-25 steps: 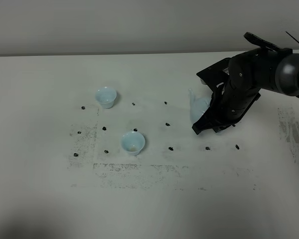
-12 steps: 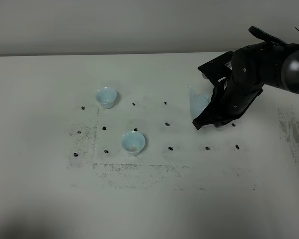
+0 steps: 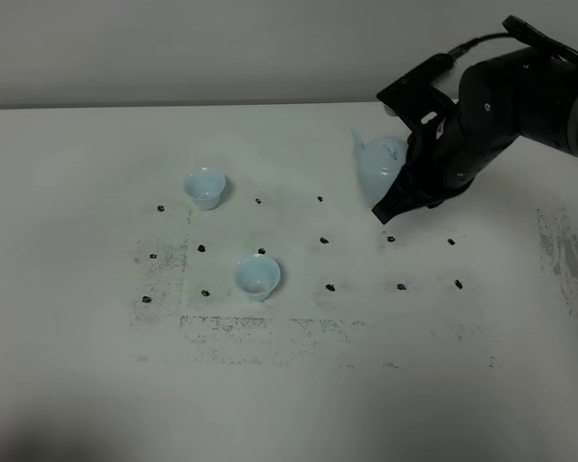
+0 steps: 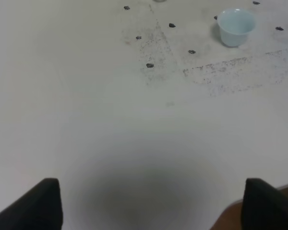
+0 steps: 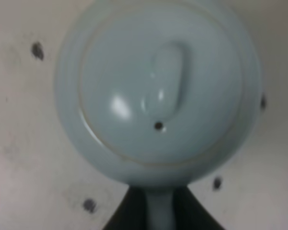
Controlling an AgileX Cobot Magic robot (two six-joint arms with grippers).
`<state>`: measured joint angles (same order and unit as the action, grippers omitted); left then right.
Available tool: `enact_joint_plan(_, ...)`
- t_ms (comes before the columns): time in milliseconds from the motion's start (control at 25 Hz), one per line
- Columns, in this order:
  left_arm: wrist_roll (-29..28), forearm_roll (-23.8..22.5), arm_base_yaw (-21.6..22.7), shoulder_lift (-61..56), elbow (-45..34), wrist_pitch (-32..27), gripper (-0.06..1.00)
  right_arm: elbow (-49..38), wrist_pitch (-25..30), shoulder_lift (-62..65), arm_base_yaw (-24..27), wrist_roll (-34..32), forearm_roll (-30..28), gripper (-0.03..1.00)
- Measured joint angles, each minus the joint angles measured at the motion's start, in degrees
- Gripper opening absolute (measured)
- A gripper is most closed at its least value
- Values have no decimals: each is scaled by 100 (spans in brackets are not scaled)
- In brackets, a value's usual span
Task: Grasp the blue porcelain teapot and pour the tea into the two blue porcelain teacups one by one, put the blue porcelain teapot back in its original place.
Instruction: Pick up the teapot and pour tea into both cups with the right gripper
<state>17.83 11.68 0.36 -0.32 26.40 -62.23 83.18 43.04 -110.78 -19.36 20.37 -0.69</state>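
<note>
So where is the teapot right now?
In the high view the blue porcelain teapot is on the right side, held in the right gripper above the table, well right of the two teacups.

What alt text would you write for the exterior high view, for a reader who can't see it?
The right gripper holds a pale blue teapot above the right side of a white table, spout pointing left. Well to its left stand two small matching cups, a far teacup and a near teacup, set apart amid scattered black marks.
</note>
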Motion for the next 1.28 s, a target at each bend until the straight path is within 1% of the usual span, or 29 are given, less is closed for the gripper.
enact_joint_plan(200, 0, 0, 0, 0, 0, 0, 72, 1052, 112, -299, -255, 1599, 0, 5)
enact_joint_plan(440, 0, 0, 0, 0, 0, 0, 72, 2529, 157, -1227, -460, 3283, -18, 5)
enact_joint_plan(560, 0, 0, 0, 0, 0, 0, 72, 3208, 219, -1733, -520, 3998, -30, 5)
enact_joint_plan(640, 0, 0, 0, 0, 0, 0, 72, 3513, 244, -2046, -544, 4421, -37, 5)
enact_joint_plan(760, 0, 0, 0, 0, 0, 0, 72, 3753, 180, -2356, -598, 4979, -43, 5)
enact_joint_plan(920, 0, 0, 0, 0, 0, 0, 72, 3768, -169, -2541, -675, 5603, -65, 5)
enact_joint_plan(1040, 0, 0, 0, 0, 0, 0, 72, 3768, -523, -2587, -695, 5917, -77, 5)
enact_joint_plan(1120, 0, 0, 0, 0, 0, 0, 72, 3786, -745, -2614, -695, 6057, -201, 5)
enact_joint_plan(1280, 0, 0, 0, 0, 0, 0, 72, 3804, -944, -2710, -695, 6206, -525, 5)
